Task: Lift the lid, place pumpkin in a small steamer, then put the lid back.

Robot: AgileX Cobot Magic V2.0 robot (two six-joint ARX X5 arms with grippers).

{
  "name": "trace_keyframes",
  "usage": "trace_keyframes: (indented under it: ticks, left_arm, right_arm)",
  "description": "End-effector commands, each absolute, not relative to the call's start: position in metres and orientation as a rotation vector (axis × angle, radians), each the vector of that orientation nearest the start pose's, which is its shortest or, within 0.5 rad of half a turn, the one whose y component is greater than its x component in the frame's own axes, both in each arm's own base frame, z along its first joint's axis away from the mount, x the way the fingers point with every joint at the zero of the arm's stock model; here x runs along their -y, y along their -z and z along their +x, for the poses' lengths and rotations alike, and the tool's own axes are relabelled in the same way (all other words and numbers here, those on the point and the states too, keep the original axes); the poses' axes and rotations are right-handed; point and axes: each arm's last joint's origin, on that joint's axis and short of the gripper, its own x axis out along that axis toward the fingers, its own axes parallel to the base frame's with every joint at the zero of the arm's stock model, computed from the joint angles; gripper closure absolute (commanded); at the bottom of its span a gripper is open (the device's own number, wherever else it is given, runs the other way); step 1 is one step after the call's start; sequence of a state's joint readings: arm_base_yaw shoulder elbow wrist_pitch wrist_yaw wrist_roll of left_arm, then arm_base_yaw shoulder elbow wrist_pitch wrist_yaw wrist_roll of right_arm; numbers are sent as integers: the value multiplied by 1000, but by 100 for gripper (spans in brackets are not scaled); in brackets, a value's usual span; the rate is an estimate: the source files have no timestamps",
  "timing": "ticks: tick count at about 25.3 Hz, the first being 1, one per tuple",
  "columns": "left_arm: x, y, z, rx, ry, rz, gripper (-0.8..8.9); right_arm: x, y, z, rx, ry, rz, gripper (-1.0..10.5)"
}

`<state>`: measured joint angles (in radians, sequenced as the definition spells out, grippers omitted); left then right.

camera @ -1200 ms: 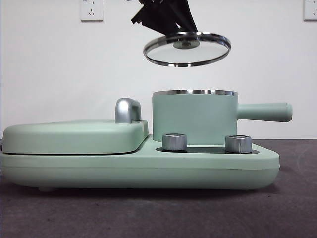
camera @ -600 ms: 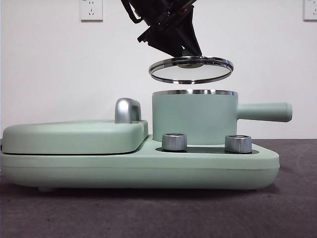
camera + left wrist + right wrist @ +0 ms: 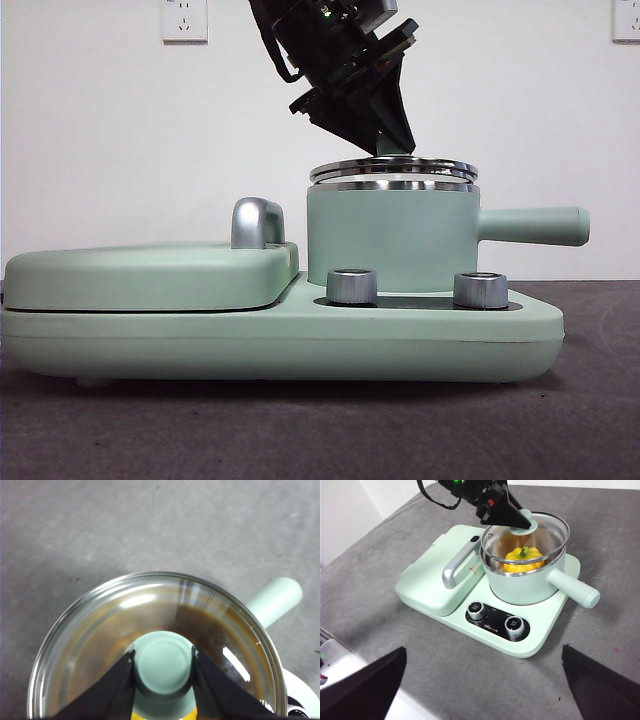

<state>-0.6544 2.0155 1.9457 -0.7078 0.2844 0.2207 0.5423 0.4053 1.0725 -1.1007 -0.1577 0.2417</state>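
The left gripper holds the lid by its mint-green knob, one black jaw pressed against each side of the knob. In the front view the lid's steel rim is held just above the rim of the small steamer; there is still a thin gap between them. The pumpkin sits inside the small steamer, yellow-orange with its green stem up, visible through the glass in the right wrist view. The steamer stands on the right part of a mint-green cooker base, behind two silver dials, its long handle pointing away from the flat griddle cover. The right gripper hangs well apart above the grey tabletop, its jaws spread wide with nothing between them.
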Motion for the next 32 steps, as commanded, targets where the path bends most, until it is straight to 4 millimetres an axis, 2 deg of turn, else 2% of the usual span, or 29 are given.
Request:
trace_keyframes:
  ticks: [1, 5, 14, 32]
  left_arm:
    - [286, -323, 354, -653, 985, 346, 799]
    - [285, -321, 352, -691, 987, 348, 799]
    - [300, -319, 337, -687, 1051, 423, 799]
    - [287, -316, 346, -716, 968, 463, 799]
  right_arm:
    - [-14, -369, 14, -501, -637, 159, 461]
    - [-14, -369, 14, -500, -637, 159, 460]
    - [-14, -369, 14, -498, -637, 164, 460]
    - [-14, -369, 14, -499, -637, 166, 461]
